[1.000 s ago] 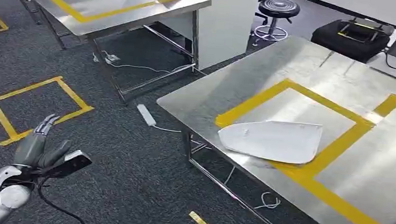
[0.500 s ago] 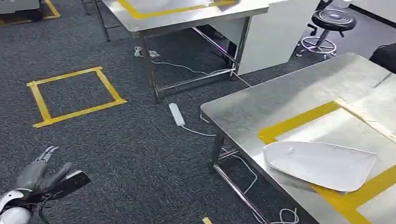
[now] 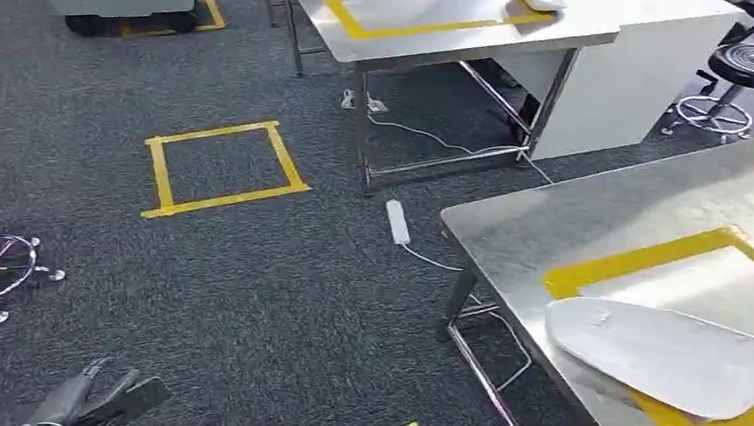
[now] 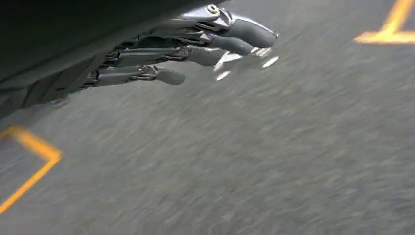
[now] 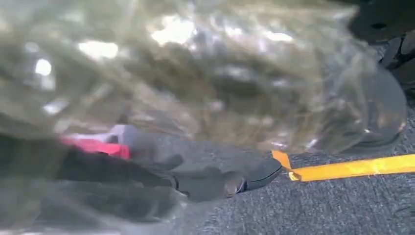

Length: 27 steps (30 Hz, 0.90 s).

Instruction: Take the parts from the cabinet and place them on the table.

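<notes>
On the near table, an unmarked white part.

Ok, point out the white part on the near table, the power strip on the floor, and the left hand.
white part [image 3: 669,356], head view, middle of its flat top.
power strip [image 3: 397,222], head view, middle of its body.
left hand [image 4: 195,46], left wrist view, on the fingers.

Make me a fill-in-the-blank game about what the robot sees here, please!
1. The white part lies on the steel table, partly over a stripe of ______ tape.
2. The square taped on the carpet is coloured ______.
3. The left hand hangs over the carpet and holds ______.
4. The white power strip lies on the ______.

Missing words: yellow; yellow; nothing; carpet
</notes>
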### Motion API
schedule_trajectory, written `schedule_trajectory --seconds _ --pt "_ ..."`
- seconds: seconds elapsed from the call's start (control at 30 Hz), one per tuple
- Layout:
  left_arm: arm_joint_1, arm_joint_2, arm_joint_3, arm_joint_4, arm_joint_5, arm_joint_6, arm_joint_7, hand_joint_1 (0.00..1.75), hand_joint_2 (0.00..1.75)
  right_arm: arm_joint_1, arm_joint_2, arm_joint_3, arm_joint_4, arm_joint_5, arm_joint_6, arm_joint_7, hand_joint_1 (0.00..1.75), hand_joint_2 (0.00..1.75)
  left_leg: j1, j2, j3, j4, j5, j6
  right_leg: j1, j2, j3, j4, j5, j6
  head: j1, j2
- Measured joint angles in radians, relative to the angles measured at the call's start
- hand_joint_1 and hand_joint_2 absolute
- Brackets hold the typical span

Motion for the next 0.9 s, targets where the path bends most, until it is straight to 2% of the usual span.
schedule_trajectory --seconds 0.03,0.07,0.1,0.17,0.2,0.23,0.27,0.3,0.33,0.37,0.4,0.43,0.47,0.5,0.53,0.57,0.6,0.63,0.7,0.73,0.77,0.8,0.83,0.87,0.9 --pt "0.0 -0.001 -0.013 0.018 0.029 -0.007 0.014 0.0 0.0 -0.003 0.0 0.002 -0.001 -0.014 -0.001 -0.004 0.0 0.0 -0.002 0.036 0.045 -0.076 0.02 0.004 0.001 -0.009 0.007 0.0 -0.005 0.005 -0.001 0.0" --pt "-0.003 -0.003 -0.033 0.047 0.064 -0.013 0.024 0.0 0.0 -0.006 0.0 0.007 -0.002 -0.028 -0.001 -0.009 0.0 0.0 -0.014 0.051 0.056 -0.101 0.002 0.01 0.009 -0.017 0.0 0.005 -0.013 0.016 0.0 0.0" --pt "-0.002 -0.007 -0.053 0.071 0.093 -0.013 0.024 0.0 0.0 -0.012 0.0 0.013 -0.002 -0.039 -0.003 -0.012 0.0 0.0 -0.012 0.044 0.055 -0.098 0.002 0.02 0.008 -0.023 0.003 0.002 -0.015 0.02 0.003 0.0" --pt "0.013 -0.011 -0.104 0.127 0.187 -0.011 0.021 0.0 0.0 -0.022 0.0 0.021 -0.002 -0.064 -0.003 -0.025 0.0 0.0 -0.018 0.026 0.054 -0.098 -0.003 0.031 0.005 -0.04 0.025 -0.006 -0.018 0.03 0.003 0.0" --pt "0.02 -0.015 -0.128 0.151 0.244 -0.006 0.012 0.0 0.0 -0.027 0.0 0.022 -0.002 -0.076 -0.003 -0.032 0.0 0.0 -0.015 0.016 0.06 -0.105 0.0 0.04 0.004 -0.045 0.029 -0.006 -0.022 0.037 0.002 0.0" --pt "0.026 -0.017 -0.151 0.167 0.296 0.002 0.005 0.0 0.0 -0.028 0.0 0.023 -0.002 -0.083 -0.003 -0.037 0.0 0.0 -0.01 0.011 0.062 -0.108 0.004 0.045 0.0 -0.007 0.021 0.006 -0.036 0.043 0.002 0.0" --pt "0.027 -0.019 -0.187 0.189 0.367 0.017 -0.005 0.0 0.0 -0.026 0.0 0.025 -0.002 -0.094 -0.003 -0.043 0.0 0.0 -0.009 0.002 0.061 -0.108 0.004 0.051 -0.003 0.05 -0.001 0.054 -0.068 0.044 0.009 0.0" --pt "0.025 -0.021 -0.213 0.203 0.403 0.027 -0.012 0.0 0.0 -0.024 -0.001 0.027 -0.002 -0.097 -0.003 -0.045 0.0 0.0 -0.01 -0.008 0.06 -0.108 0.004 0.056 -0.004 0.071 -0.038 0.13 -0.107 0.044 0.009 0.0" --pt "0.025 -0.025 -0.245 0.214 0.451 0.035 -0.019 0.0 0.0 -0.022 -0.002 0.03 -0.002 -0.103 -0.003 -0.046 0.0 0.0 -0.011 -0.021 0.06 -0.108 0.002 0.058 -0.003 0.08 -0.085 0.223 -0.145 0.044 0.01 0.0" --pt "0.025 -0.027 -0.272 0.223 0.488 0.04 -0.025 0.0 0.0 -0.02 -0.002 0.031 -0.002 -0.109 -0.003 -0.047 0.0 0.0 -0.013 -0.034 0.06 -0.108 0.002 0.059 -0.002 0.082 -0.127 0.298 -0.166 0.044 0.011 0.0" --pt "0.025 -0.029 -0.292 0.231 0.517 0.044 -0.029 0.0 0.0 -0.019 -0.002 0.031 -0.002 -0.112 -0.003 -0.047 0.0 0.0 -0.014 -0.046 0.061 -0.108 0.002 0.059 -0.002 0.082 -0.149 0.327 -0.165 0.043 0.011 0.0" --pt "0.025 -0.03 -0.317 0.238 0.559 0.05 -0.033 0.0 0.0 -0.018 -0.002 0.032 -0.002 -0.114 -0.003 -0.047 0.0 0.0 -0.014 -0.061 0.063 -0.108 0.001 0.059 -0.002 0.082 -0.152 0.31 -0.135 0.041 0.011 0.0" --pt "0.024 -0.03 -0.346 0.242 0.605 0.058 -0.035 0.0 0.0 -0.02 -0.002 0.036 -0.001 -0.117 -0.003 -0.046 0.0 0.0 -0.014 -0.077 0.065 -0.108 0.001 0.059 -0.002 0.084 -0.131 0.248 -0.087 0.038 0.011 0.0" --pt "0.022 -0.029 -0.373 0.244 0.63 0.064 -0.039 0.0 0.0 -0.023 -0.002 0.039 0.0 -0.119 -0.003 -0.046 0.0 0.0 -0.014 -0.091 0.068 -0.108 0.0 0.057 -0.003 0.093 -0.095 0.16 -0.035 0.035 0.011 0.0" --pt "0.018 -0.029 -0.396 0.247 0.651 0.069 -0.045 0.0 0.0 -0.026 -0.002 0.042 0.001 -0.122 -0.003 -0.046 0.0 0.0 -0.014 -0.105 0.07 -0.107 -0.001 0.056 -0.004 0.127 -0.055 0.067 0.012 0.032 0.012 0.0" --pt "0.013 -0.029 -0.418 0.248 0.67 0.075 -0.052 0.0 0.0 -0.028 -0.002 0.045 0.004 -0.125 -0.003 -0.046 0.0 0.0 -0.018 -0.117 0.068 -0.105 -0.002 0.05 -0.008 0.183 -0.037 0.026 0.005 0.027 0.011 0.0" --pt "0.007 -0.028 -0.438 0.249 0.683 0.08 -0.057 0.0 0.0 -0.031 -0.001 0.048 0.007 -0.127 -0.003 -0.046 0.0 0.0 -0.016 -0.131 0.064 -0.102 -0.002 0.046 -0.009 0.174 -0.033 0.017 0.006 0.028 0.009 0.0" --pt "0.006 -0.027 -0.459 0.252 0.691 0.081 -0.061 0.0 0.0 -0.034 -0.001 0.05 0.01 -0.127 -0.003 -0.047 0.0 0.0 -0.012 -0.142 0.061 -0.104 0.0 0.038 -0.004 0.162 -0.03 0.017 0.004 0.024 0.01 0.0" --pt "0.005 -0.026 -0.483 0.256 0.696 0.083 -0.064 0.0 0.0 -0.04 -0.001 0.05 0.014 -0.128 -0.003 -0.047 0.0 0.0 -0.005 -0.164 0.057 -0.107 0.006 0.024 0.002 0.141 -0.019 0.018 0.007 0.013 0.01 0.0" --pt "0.004 -0.022 -0.498 0.259 0.697 0.085 -0.066 0.0 0.0 -0.042 -0.001 0.051 0.016 -0.127 -0.003 -0.048 0.0 0.0 -0.004 -0.167 0.055 -0.1 0.001 0.019 -0.006 0.127 -0.015 0.006 0.015 0.002 0.011 0.0" --pt "0.0 -0.021 -0.511 0.26 0.697 0.087 -0.067 0.0 0.0 -0.044 -0.001 0.052 0.018 -0.127 -0.003 -0.049 0.0 0.0 -0.01 -0.101 0.044 -0.073 -0.021 0.017 -0.003 0.112 -0.012 0.003 0.016 -0.001 0.007 0.0" --pt "-0.005 -0.018 -0.518 0.26 0.698 0.089 -0.068 0.0 0.0 -0.044 -0.001 0.054 0.018 -0.127 -0.003 -0.05 0.0 0.0 -0.011 -0.074 0.03 -0.042 -0.044 0.015 -0.002 0.105 -0.011 0.002 0.016 -0.005 0.003 0.0" --pt "-0.021 -0.015 -0.53 0.261 0.702 0.097 -0.069 0.0 0.0 -0.044 -0.001 0.058 0.021 -0.128 -0.002 -0.051 0.0 0.0 -0.009 -0.04 -0.019 0.06 -0.098 0.009 0.001 0.081 -0.01 0.003 0.014 -0.008 0.002 0.0" --pt "-0.033 -0.013 -0.542 0.262 0.705 0.1 -0.072 0.0 0.0 -0.044 0.0 0.061 0.024 -0.129 0.001 -0.051 0.0 0.0 -0.008 -0.031 -0.056 0.134 -0.13 0.007 0.003 0.063 -0.01 0.003 0.012 -0.01 0.002 0.0" --pt "-0.043 -0.013 -0.551 0.262 0.707 0.101 -0.075 0.0 0.0 -0.046 0.0 0.066 0.027 -0.131 0.004 -0.051 0.0 0.0 -0.006 -0.027 -0.084 0.191 -0.146 0.005 0.005 0.046 -0.01 0.003 0.01 -0.011 0.002 0.0"
